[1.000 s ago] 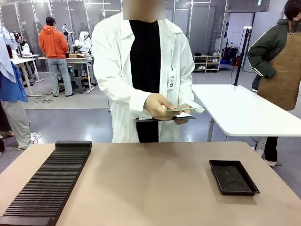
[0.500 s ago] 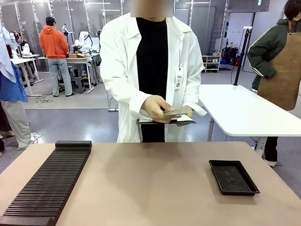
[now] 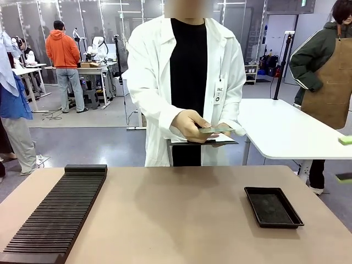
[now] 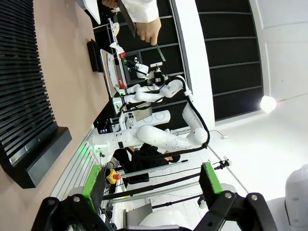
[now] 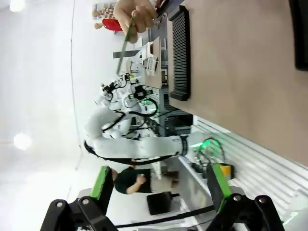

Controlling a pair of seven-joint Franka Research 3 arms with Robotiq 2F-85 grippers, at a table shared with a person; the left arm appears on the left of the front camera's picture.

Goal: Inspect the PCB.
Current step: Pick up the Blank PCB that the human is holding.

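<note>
- The left gripper (image 4: 151, 182) was open wide, with its two green pads far apart, and it held nothing
- The right gripper (image 5: 159, 188) was open wide too, with only air between its green pads
- Each gripper pointed out into the room, with the table (image 3: 176, 220) off to one side of it
- The PCB (image 3: 215, 130) was up in the air, past the far edge of the table
- It lay almost flat in a person's hand (image 3: 190, 124), and it looked thin and green
- The person wore a white coat and stood at the far side of the table
- The person also held a clipboard (image 3: 203, 141) with white paper, just under the PCB
- A black tray (image 3: 273, 207) sat on the right part of the table
- A long black rack (image 3: 55, 214) with many slots lay along the left part of the table
</note>
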